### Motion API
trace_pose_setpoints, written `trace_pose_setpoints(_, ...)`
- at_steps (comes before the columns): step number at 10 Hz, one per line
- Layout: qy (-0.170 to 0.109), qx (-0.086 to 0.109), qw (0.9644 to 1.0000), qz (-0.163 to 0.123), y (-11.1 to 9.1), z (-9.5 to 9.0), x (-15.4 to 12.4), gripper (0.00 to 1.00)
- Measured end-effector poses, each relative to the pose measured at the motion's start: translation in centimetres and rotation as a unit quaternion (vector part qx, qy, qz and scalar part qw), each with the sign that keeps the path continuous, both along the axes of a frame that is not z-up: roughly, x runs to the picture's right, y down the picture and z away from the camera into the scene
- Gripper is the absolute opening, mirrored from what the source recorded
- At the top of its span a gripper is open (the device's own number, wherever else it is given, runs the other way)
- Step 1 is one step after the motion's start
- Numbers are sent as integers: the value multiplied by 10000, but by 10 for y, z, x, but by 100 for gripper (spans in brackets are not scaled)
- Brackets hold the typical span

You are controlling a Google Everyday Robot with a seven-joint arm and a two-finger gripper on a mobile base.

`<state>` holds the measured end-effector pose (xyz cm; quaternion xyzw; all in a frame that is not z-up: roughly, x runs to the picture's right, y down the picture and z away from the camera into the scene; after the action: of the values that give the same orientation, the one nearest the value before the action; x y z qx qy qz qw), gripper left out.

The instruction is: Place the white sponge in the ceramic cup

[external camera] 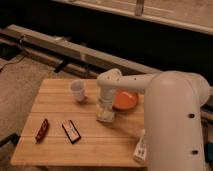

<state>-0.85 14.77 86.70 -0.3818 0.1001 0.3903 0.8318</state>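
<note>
The ceramic cup (78,91) is a small plain white cup standing upright on the wooden table (50,102), left of my arm. My gripper (105,113) points straight down at the table, right of the cup and beside the orange bowl. An off-white block, the white sponge (106,118), shows at the gripper's tip on the table top. The gripper hides part of the sponge. The cup and the gripper stand apart by about one cup width.
A wide orange bowl (125,100) sits just right of the gripper. A white tube-shaped bottle (140,148) lies near the table's front right edge. A red bar (42,130) and a dark flat packet (72,131) lie at the front left.
</note>
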Motion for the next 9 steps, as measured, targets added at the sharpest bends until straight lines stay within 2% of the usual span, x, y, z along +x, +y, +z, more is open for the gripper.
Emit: trace_pose_setpoints(9, -8, -121, 9994, -327, 19, 3, -1, 61)
